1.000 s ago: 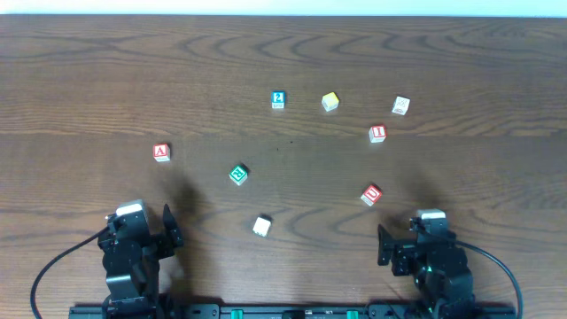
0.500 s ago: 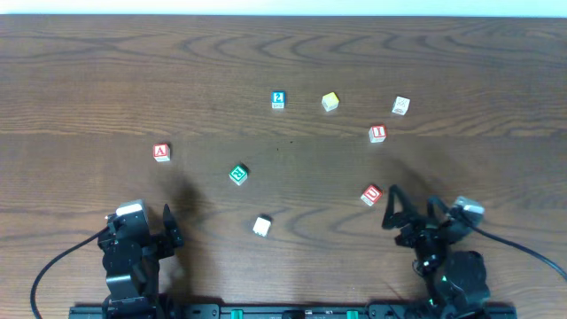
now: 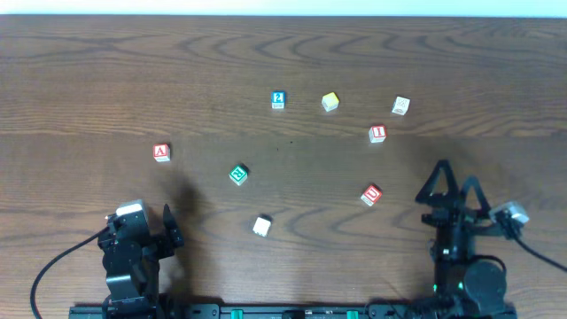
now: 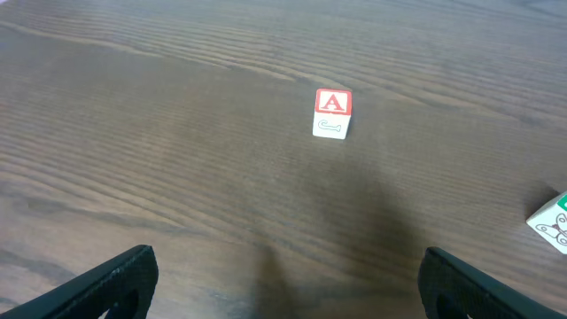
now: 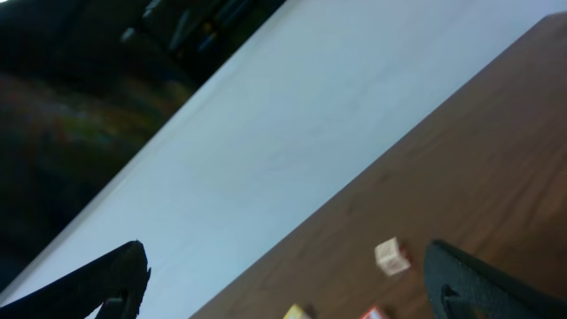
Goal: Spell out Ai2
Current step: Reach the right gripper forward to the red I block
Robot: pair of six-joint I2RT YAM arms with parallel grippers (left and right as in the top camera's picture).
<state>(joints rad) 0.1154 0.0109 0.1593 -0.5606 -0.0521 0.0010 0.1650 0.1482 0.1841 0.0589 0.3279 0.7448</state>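
Note:
A red block marked A (image 3: 161,152) lies at the left and also shows in the left wrist view (image 4: 332,112). A blue block marked 2 (image 3: 278,100) lies at the back centre. A red block (image 3: 377,133) lies at the right. I cannot make out which block carries an i. My left gripper (image 3: 168,227) is open and empty near the front edge, well short of the A block; its fingers (image 4: 288,283) show wide apart. My right gripper (image 3: 454,188) is open and empty, raised at the front right and pointing away (image 5: 283,283).
A yellow block (image 3: 330,102), a white block (image 3: 401,105), a tilted red block (image 3: 371,195), a green block (image 3: 238,174) and a white block (image 3: 261,226) lie scattered. The right wrist view shows the white block (image 5: 391,256) near the table's far edge.
My right arm has lifted and swung to the right, its open gripper now raised and tilted up towards the far edge. The left arm and the blocks have not moved.

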